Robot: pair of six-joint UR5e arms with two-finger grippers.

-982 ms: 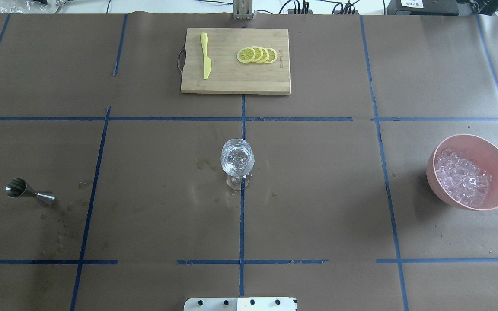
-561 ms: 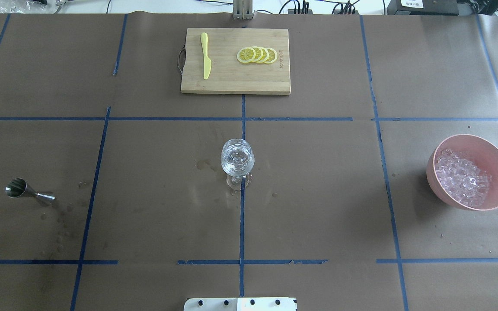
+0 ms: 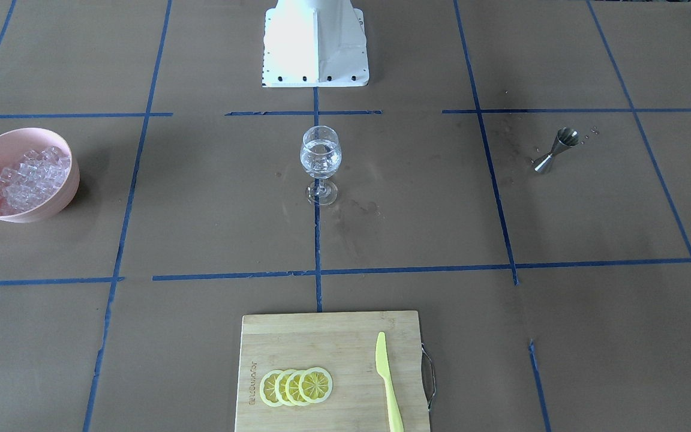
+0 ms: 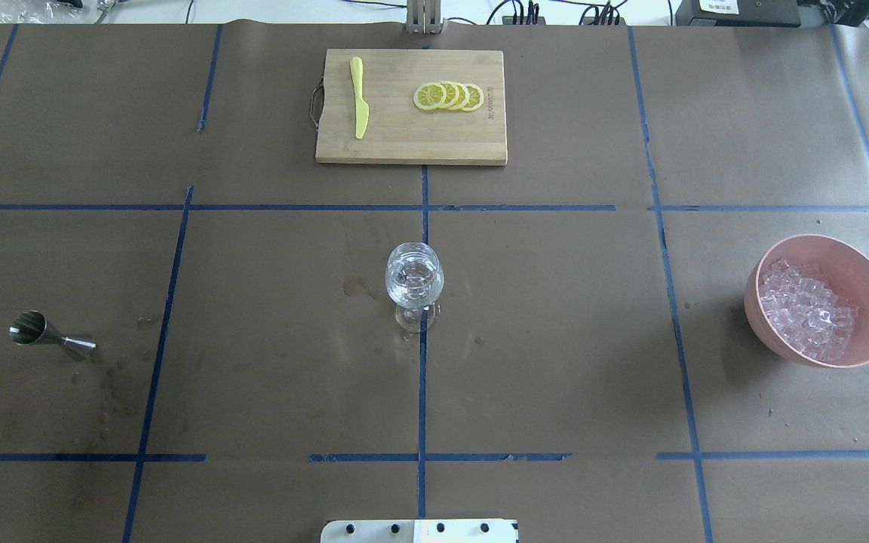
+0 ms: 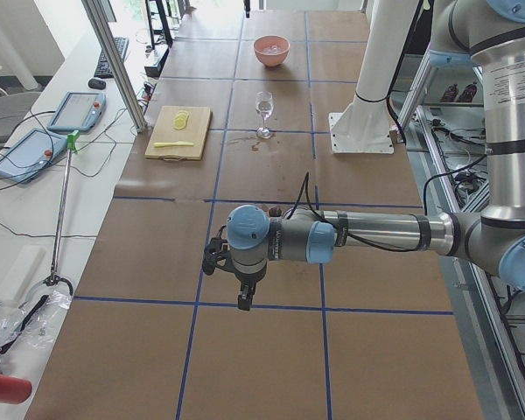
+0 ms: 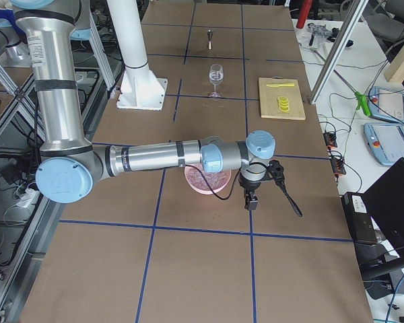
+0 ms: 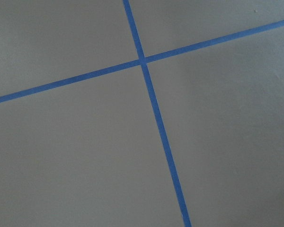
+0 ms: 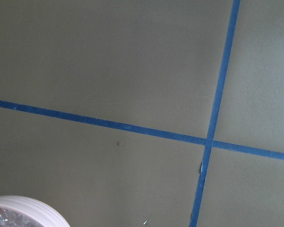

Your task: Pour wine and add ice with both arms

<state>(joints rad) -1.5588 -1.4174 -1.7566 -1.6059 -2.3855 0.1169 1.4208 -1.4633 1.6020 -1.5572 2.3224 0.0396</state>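
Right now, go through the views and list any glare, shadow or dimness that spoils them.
Front-facing view: the white pedestal is blown out by glare, and the pink bowl throws a soft shadow toward the wine glass. Overhead view: a faint pale sheen on the paper near that glass. Both wrist views: dim, flat, mostly paper and blue tape.

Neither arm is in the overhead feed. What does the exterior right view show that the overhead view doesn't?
Only exterior right: the right arm, crossing in front of the pink bowl, with its pincer pointing down beside the bowl.
Only overhead: the whole heap of ice, with nothing blocking it.
Both: the wine glass, the cutting board, the metal measuring cup and the bowl.
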